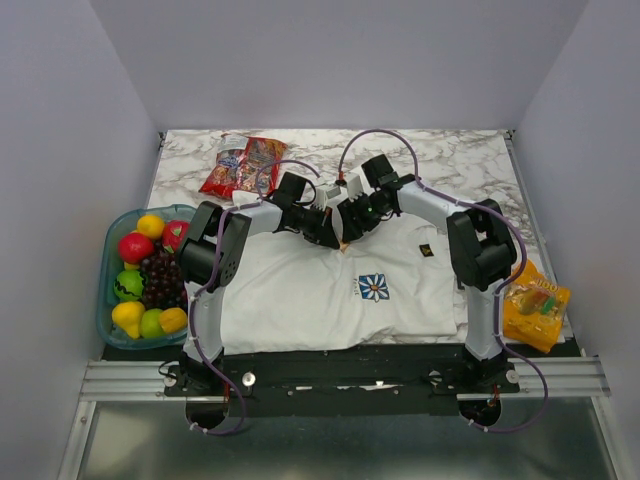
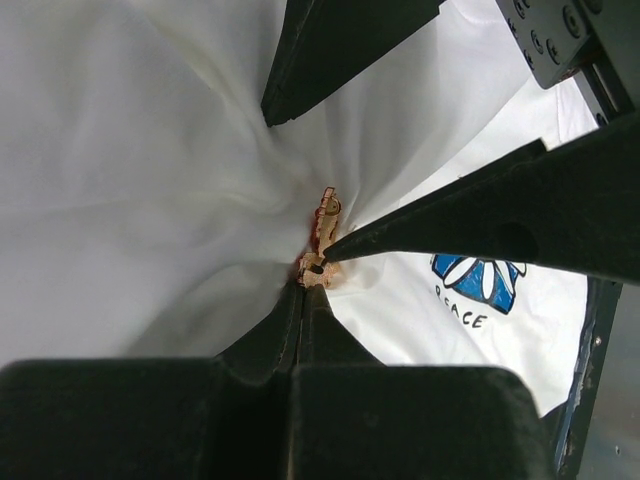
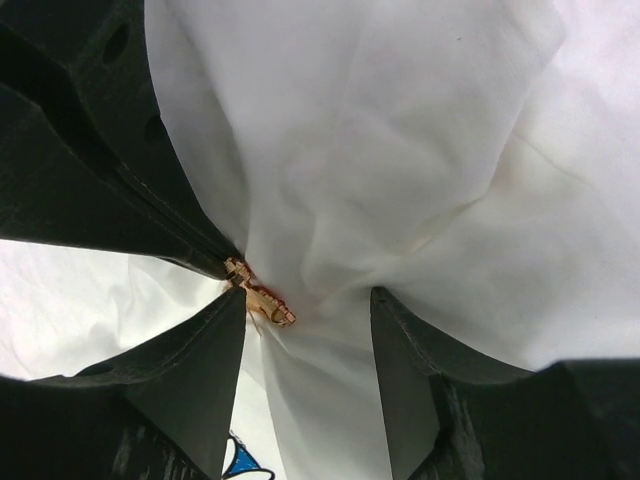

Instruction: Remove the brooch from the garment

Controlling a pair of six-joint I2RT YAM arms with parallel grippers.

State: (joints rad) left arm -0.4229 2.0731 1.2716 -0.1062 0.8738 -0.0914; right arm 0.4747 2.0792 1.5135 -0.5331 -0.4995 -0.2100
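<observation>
Our left claw [image 2: 303, 285] pinches the brooch [image 2: 323, 232] on the garment [image 2: 130, 200]. Our right claw [image 3: 308, 297] is spread around the brooch. Near the brooch, we read the lettering [image 2: 462, 312] "PEACE".

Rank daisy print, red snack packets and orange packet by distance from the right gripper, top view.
1. Daisy print, on the shirt below the right gripper.
2. Red snack packets, back left.
3. Orange packet, near right edge.

A small gold brooch [image 3: 258, 295] sits left of centre in bunched white shirt [image 3: 400, 180] cloth. The right gripper [image 3: 308, 292] straddles the fold with its fingers apart, the lower-left fingertip just beside the brooch.
</observation>
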